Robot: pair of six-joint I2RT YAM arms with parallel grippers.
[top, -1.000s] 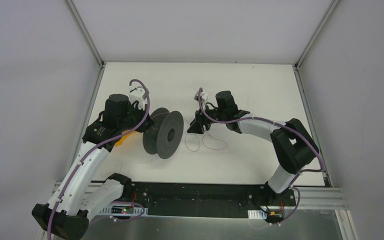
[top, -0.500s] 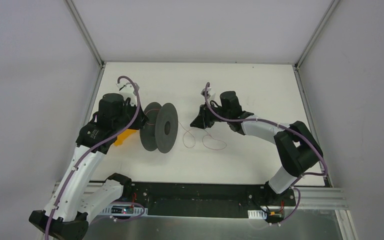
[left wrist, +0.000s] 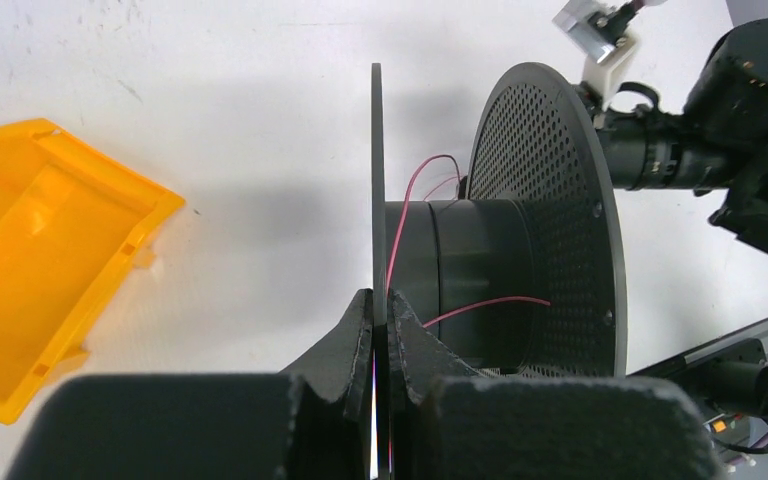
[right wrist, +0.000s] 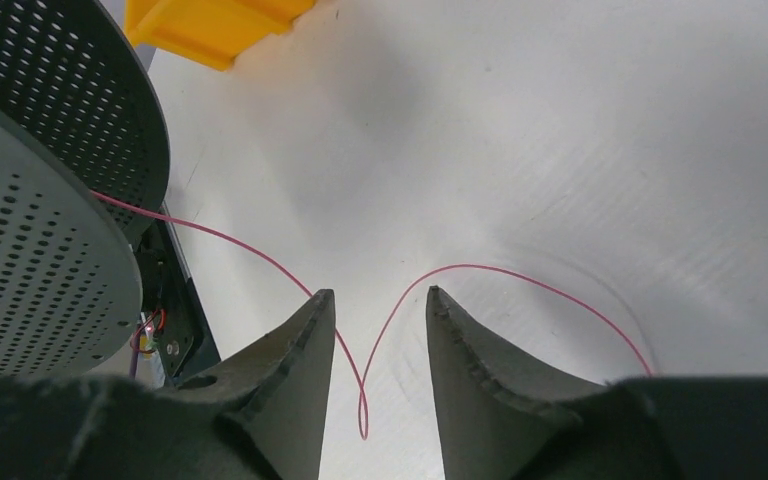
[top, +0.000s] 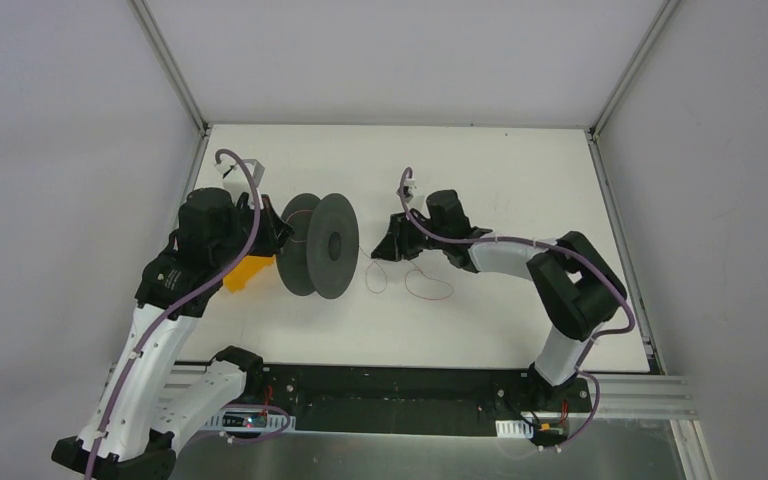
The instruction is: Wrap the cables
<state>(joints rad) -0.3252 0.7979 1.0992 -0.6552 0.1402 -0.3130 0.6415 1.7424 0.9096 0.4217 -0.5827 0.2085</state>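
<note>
Left claw (left wrist: pixel 380 300) is pinched shut on the thin rim of the dark grey plastic spool (left wrist: pixel 535 200), whose two round plates are full of tiny holes. A shiny orange plastic bin (left wrist: pixel 40 240) sits nearby. The hair-thin red-brown wire (right wrist: pixel 470 266) runs off the spool's smooth middle and loops over the white table (right wrist: pixel 520 130), dipping between the right claw's (right wrist: pixel 380 310) parted fingers.

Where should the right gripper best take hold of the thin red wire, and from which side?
Probably at the narrow loop of the wire lying on the table, coming from above. The right gripper stands open with one finger on each side of that loop, so closing there should pinch both strands. Nearer the spool, the flanges crowd the wire.
</note>
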